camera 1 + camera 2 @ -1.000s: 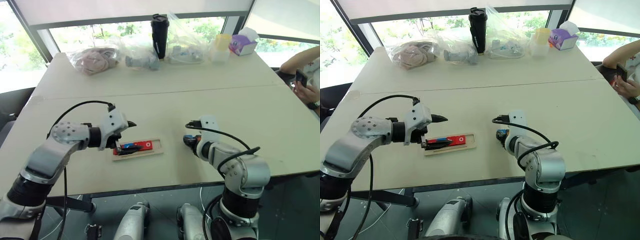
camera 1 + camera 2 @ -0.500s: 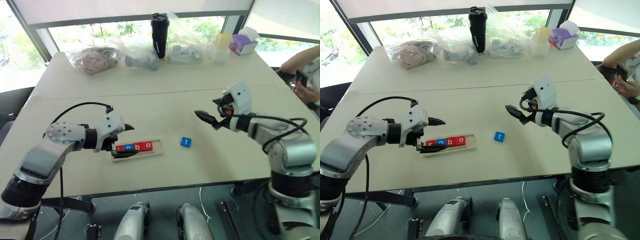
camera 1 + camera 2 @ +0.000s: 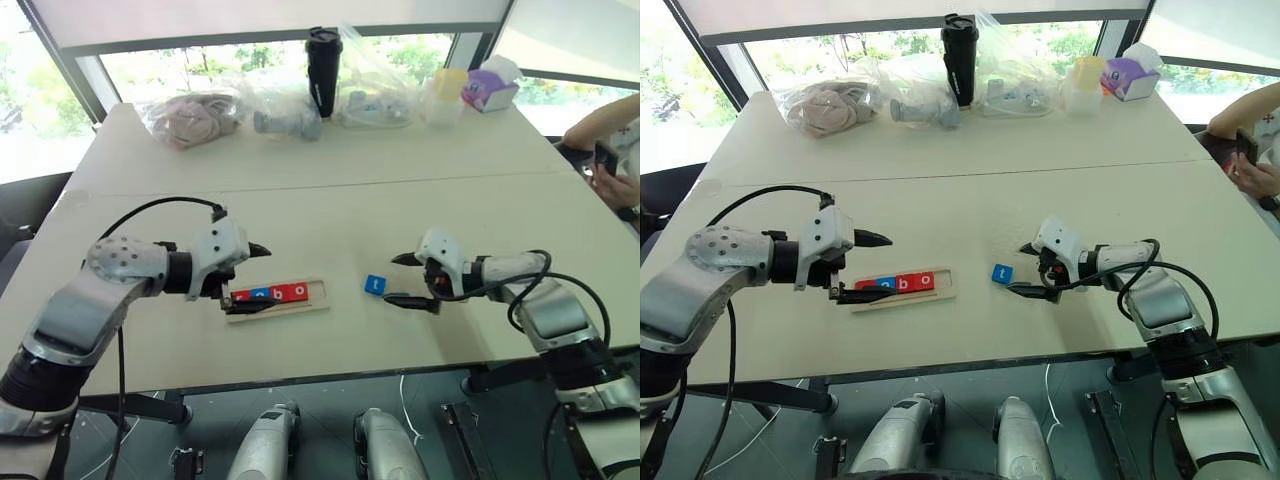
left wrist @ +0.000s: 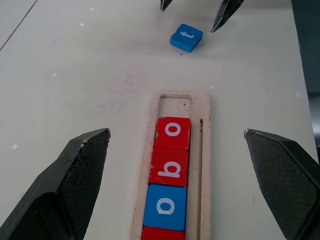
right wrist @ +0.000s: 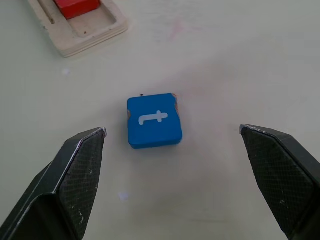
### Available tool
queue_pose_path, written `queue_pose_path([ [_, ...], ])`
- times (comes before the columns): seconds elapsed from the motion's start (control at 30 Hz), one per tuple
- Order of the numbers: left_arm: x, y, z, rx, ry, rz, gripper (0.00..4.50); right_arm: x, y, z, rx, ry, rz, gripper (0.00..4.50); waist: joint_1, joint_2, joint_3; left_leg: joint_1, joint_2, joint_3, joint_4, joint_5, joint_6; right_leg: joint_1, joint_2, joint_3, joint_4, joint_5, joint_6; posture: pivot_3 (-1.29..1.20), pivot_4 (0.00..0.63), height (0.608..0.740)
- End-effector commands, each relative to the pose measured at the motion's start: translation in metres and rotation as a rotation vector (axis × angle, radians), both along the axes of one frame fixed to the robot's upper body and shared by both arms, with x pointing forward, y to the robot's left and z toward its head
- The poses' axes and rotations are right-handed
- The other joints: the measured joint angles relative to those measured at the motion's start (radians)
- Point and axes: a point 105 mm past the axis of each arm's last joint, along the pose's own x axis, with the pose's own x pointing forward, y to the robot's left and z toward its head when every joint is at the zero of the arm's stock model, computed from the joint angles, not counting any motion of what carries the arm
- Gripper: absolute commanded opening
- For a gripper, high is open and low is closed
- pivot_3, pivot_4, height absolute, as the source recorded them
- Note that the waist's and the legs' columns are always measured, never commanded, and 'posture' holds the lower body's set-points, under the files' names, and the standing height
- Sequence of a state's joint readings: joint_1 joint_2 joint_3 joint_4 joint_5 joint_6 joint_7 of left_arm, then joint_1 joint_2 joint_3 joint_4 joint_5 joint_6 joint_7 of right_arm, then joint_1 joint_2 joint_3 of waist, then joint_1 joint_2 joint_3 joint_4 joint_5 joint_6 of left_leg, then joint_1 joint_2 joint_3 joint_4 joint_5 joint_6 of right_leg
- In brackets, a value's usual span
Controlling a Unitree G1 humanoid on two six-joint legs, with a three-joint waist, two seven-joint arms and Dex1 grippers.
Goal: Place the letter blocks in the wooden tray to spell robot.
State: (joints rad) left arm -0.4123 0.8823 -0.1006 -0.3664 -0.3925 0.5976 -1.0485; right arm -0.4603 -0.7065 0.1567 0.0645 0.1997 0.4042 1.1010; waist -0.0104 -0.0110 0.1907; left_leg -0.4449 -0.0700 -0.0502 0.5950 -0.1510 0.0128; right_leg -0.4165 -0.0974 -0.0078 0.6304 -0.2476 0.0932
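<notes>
The wooden tray (image 3: 314,294) lies on the table in front of my left arm. In it sit several letter blocks in a row: a red one at the near end (image 4: 161,234), a blue o (image 4: 165,206), a red b (image 4: 169,166) and a red o (image 4: 173,132). The slot at the tray's right end is bare. A blue t block (image 3: 374,284) lies flat on the table to the right of the tray. My left gripper (image 3: 265,277) hangs open over the tray's left end. My right gripper (image 3: 390,280) is open and low, just right of the t block (image 5: 153,120), its fingertips either side of it and apart from it.
Along the far side of the table stand plastic bags (image 3: 190,118), a black tumbler (image 3: 320,70), a yellow cup (image 3: 443,92) and a tissue box (image 3: 488,88). A person's arm with a phone (image 3: 606,158) shows at the right edge. A seam (image 3: 330,188) runs across the table.
My right gripper, low over the t block's spot a second ago, lifted away to the right, opened wide, then came back down beside the block, which now lies bare. The left arm stayed put.
</notes>
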Motion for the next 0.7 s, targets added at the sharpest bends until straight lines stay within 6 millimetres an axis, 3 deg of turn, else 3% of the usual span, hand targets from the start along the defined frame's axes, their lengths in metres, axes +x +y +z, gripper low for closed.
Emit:
queue_pose_path([
  [0.03,-0.002,-0.003,0.007,0.0,-0.046,-0.012,4.5,0.0,0.007,0.007,0.02,-0.037,0.019,4.43,0.0,0.0,0.0,0.0,0.0,0.0,0.0,0.0,0.0,0.0,0.0,0.0,0.0,0.0,0.0,0.0,0.15,0.74],
  [0.23,0.0,-0.006,0.007,-0.005,-0.051,-0.011,4.5,-0.003,0.014,-0.002,0.037,-0.02,0.019,4.43,0.001,0.0,0.0,0.0,0.0,0.0,0.0,-0.001,-0.001,0.0,0.0,0.0,0.0,0.0,0.0,0.0,0.15,0.74],
  [0.27,0.0,-0.006,0.007,-0.004,-0.051,-0.012,4.5,-0.003,0.014,-0.005,0.037,-0.018,0.017,4.21,0.001,0.0,0.0,0.0,0.0,0.0,0.0,-0.001,-0.001,0.0,0.0,0.0,0.0,0.0,0.0,0.0,0.15,0.74],
  [0.33,0.001,-0.006,0.007,-0.004,-0.053,-0.013,4.5,-0.003,0.014,-0.008,0.034,-0.013,0.012,3.6,0.0,0.0,0.0,0.0,0.0,0.0,0.0,-0.001,-0.001,0.0,0.0,0.0,0.0,0.0,0.0,0.0,0.15,0.74],
  [0.5,0.002,-0.007,0.008,-0.006,-0.057,-0.015,4.5,0.001,0.015,-0.011,0.041,-0.016,-0.009,1.15,0.0,0.0,0.0,0.0,0.0,0.0,0.0,-0.001,-0.001,0.0,0.0,0.0,0.0,0.0,0.0,0.0,0.15,0.74],
  [0.6,0.002,-0.003,0.008,-0.004,-0.058,-0.005,4.5,0.003,0.015,-0.002,0.049,-0.038,-0.01,1.15,0.0,0.0,0.0,0.001,0.0,0.0,0.0,-0.001,-0.001,0.001,0.0,0.0,0.0,0.0,0.0,0.0,0.15,0.74],
  [0.7,0.001,0.002,0.008,0.006,-0.053,0.01,4.5,0.002,0.024,0.019,0.072,-0.07,0.04,1.15,0.0,0.0,0.0,0.001,0.0,0.0,0.0,-0.001,-0.001,0.0,0.0,0.0,0.001,0.0,0.0,0.0,0.15,0.74],
])
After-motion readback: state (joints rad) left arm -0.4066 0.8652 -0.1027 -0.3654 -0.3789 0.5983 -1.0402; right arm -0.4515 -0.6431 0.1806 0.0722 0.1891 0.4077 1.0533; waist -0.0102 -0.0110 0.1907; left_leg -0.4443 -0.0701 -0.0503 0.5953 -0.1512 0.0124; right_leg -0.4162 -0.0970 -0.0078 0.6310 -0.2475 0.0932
